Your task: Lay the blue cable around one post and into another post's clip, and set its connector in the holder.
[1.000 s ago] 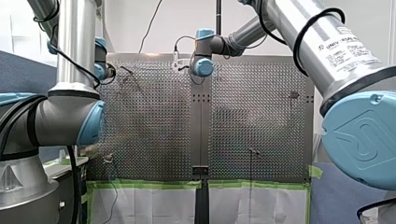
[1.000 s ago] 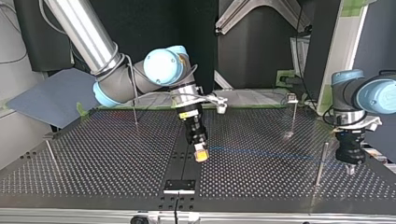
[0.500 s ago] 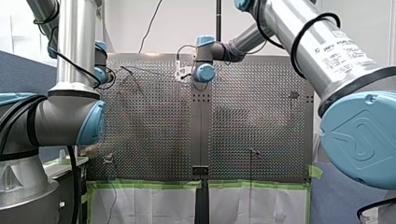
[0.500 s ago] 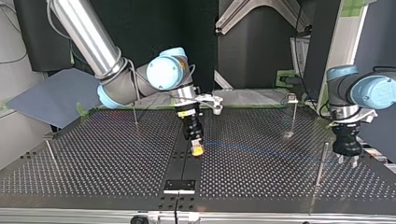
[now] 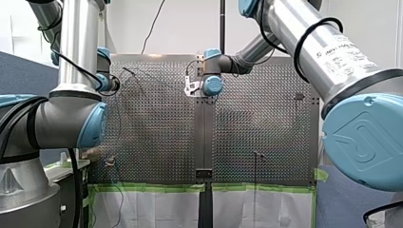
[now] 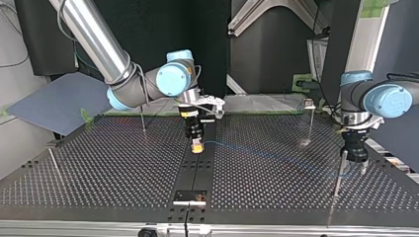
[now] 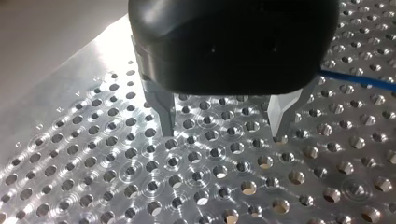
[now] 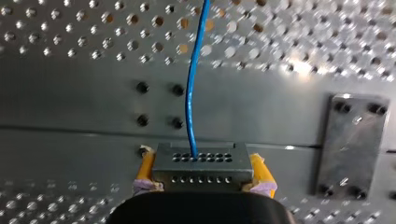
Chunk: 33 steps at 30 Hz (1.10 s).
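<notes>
My right fingers [image 8: 146, 169], yellow-padded, are clamped on the two short ends of the grey connector [image 8: 201, 166]. Its holed face looks forward, and the blue cable [image 8: 193, 84] leaves it straight ahead with no kink. I judge this grip suits lowering the connector flat into a holder. A dark bolted plate [image 8: 352, 147] lies on the desk [image 8: 70, 102] just to the right of the connector in the right wrist view, but I cannot tell whether it is the holder.

In the top view the cable runs low over the desk from the middle toward the right, ending near a thin post [image 6: 340, 170]. It is not yet round any post, nor in the small head of the farther post [image 6: 310, 118].

My left fingers [image 7: 161, 108] stand apart with nothing between them, their tips just above the desk. The cable passes beside them, outside their gap. They hang just beside the thin post, probably placed to catch or guide the cable there.

My right arm reaches in to mid-desk with its wrist bent down and its fingers nearly vertical. My left arm's wrist points straight down.
</notes>
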### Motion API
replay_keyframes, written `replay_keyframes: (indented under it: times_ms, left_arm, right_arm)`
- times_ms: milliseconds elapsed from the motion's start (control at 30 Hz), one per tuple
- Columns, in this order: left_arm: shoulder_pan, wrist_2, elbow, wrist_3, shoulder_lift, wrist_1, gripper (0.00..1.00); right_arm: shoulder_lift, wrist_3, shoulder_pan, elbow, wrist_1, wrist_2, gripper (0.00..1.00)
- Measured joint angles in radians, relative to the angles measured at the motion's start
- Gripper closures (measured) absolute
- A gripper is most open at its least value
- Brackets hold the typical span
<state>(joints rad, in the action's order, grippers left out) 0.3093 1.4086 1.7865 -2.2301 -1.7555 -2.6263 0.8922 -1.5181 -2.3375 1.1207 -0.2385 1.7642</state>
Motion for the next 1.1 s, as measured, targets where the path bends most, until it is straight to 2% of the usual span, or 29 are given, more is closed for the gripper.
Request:
replay_keyframes:
  times_ms: [133,433,733,900,1000,1100]
  left_arm:
    - [0.000,0.000,0.000,-0.021,-0.002,0.015,0.01]
    - [-0.001,-0.002,0.000,-0.029,-0.007,0.017,0.01]
    - [-0.007,-0.009,-0.001,-0.029,-0.028,0.015,0.01]
    - [-0.007,-0.008,-0.001,-0.030,-0.029,0.013,0.01]
    - [-0.007,-0.007,-0.001,-0.031,-0.029,0.012,0.01]
    - [-0.007,-0.006,-0.001,-0.031,-0.029,0.012,0.01]
  right_arm:
    - [0.000,-0.017,0.013,0.035,-0.034,0.010,1.00]
    - [0.001,-0.043,0.034,0.124,-0.123,0.067,1.00]
    - [0.001,-0.052,0.062,0.205,-0.204,0.143,1.00]
    - [0.001,-0.071,0.076,0.248,-0.247,0.186,1.00]
    - [0.000,-0.071,0.086,0.272,-0.271,0.210,1.00]
    - [0.000,-0.062,0.096,0.299,-0.298,0.237,1.00]
